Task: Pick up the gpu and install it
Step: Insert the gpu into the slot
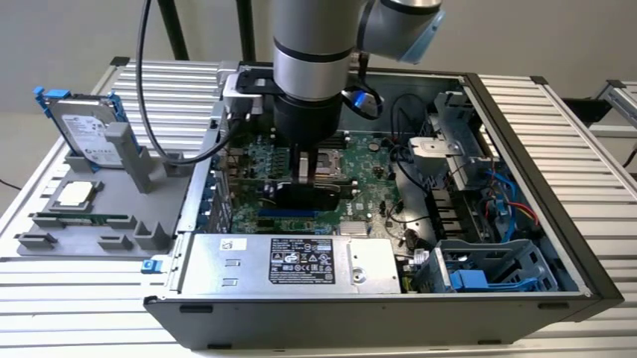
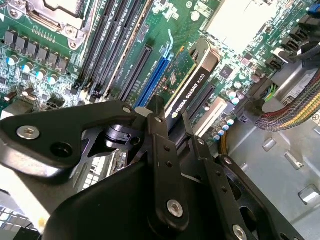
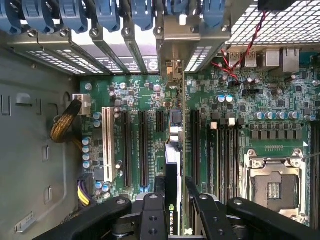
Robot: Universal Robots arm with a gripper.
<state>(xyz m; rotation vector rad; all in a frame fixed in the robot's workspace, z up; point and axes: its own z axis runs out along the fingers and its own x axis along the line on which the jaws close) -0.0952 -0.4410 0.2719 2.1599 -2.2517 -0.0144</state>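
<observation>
Pickup is done: gripper is inside the open PC case, fingers clamped narrow on the gpu, one on each face of the card. Card stands on edge between the pads, black shroud edge facing the camera in the second wrist view.

In the first wrist view the gpu runs out from between the fingertips toward the rear slot brackets, lined up along the motherboard expansion slots. Blue slot sits just beside the card's lower edge in the second wrist view. Can't tell if the edge connector is in a slot or just above it; bracket end is near the rear wall, seating not confirmable.

Judgement: install is mid-way, card at the slot, grip not released. Left to do: confirm full seating, let go.

Hard drive sits on the fixture tray outside the case, well apart from the fingers.
</observation>
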